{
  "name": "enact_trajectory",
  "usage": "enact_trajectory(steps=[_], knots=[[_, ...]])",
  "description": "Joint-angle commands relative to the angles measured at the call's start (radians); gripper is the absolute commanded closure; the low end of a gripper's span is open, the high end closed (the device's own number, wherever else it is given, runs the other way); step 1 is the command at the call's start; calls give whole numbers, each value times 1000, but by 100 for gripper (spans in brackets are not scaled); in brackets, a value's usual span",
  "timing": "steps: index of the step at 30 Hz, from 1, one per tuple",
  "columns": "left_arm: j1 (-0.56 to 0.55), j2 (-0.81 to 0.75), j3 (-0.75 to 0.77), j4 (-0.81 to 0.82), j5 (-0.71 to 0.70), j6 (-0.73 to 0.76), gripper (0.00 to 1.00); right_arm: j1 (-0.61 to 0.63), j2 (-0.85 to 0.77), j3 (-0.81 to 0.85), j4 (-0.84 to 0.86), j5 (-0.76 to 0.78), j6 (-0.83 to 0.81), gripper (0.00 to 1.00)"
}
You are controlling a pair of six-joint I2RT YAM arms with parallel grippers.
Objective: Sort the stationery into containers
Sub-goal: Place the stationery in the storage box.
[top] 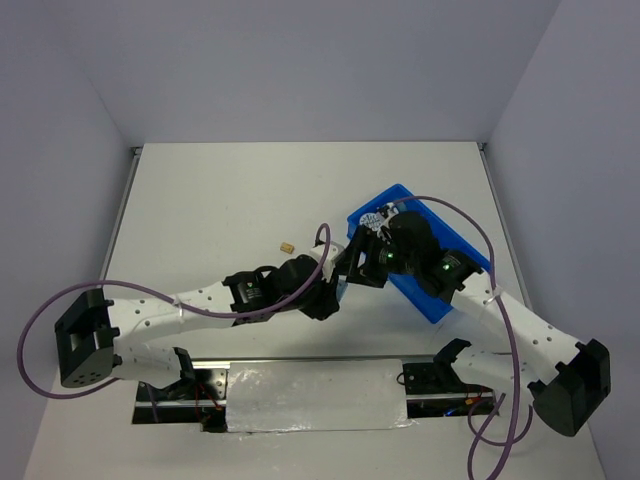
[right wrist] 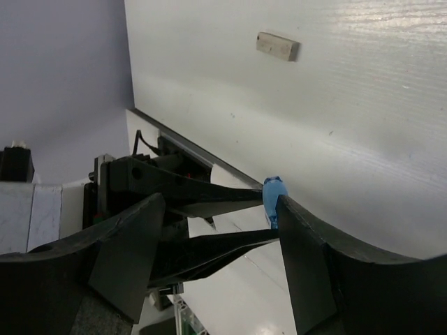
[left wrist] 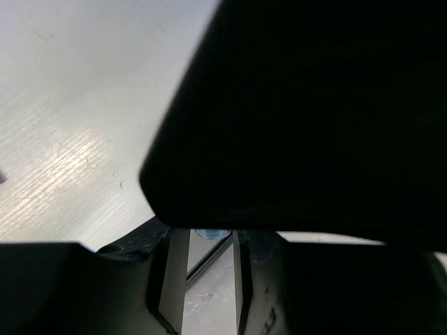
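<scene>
In the right wrist view, my left gripper's two thin black fingers close on a small light-blue oblong piece. My right gripper is open wide around them, and its right finger touches the piece. In the left wrist view, the piece shows at the tips of my left gripper, and the right gripper's black body blocks most of the frame. In the top view, the two grippers meet at the near-left corner of the blue tray. A round roll with a white patterned top lies in the tray.
A small tan block lies on the white table left of the tray; it also shows in the right wrist view. The right arm covers much of the tray. Walls enclose the table on three sides.
</scene>
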Motion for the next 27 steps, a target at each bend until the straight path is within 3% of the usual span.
enact_trajectory(steps=[1,4,5,7,14,27], knots=[[0,-48,53,68,-23,40,100,58,28,-11,61,50,38,28],[0,-54,67,56,-48,48,100,89,40,-11,49,78,42,39],[0,-57,67,57,-49,51,100,92,41,-11,46,83,44,48],[0,-64,67,54,-63,51,100,99,46,-6,31,93,39,50],[0,-61,72,34,-72,63,100,102,42,92,-86,256,-13,33],[0,-83,70,10,-103,72,100,96,51,152,-172,342,-51,30]])
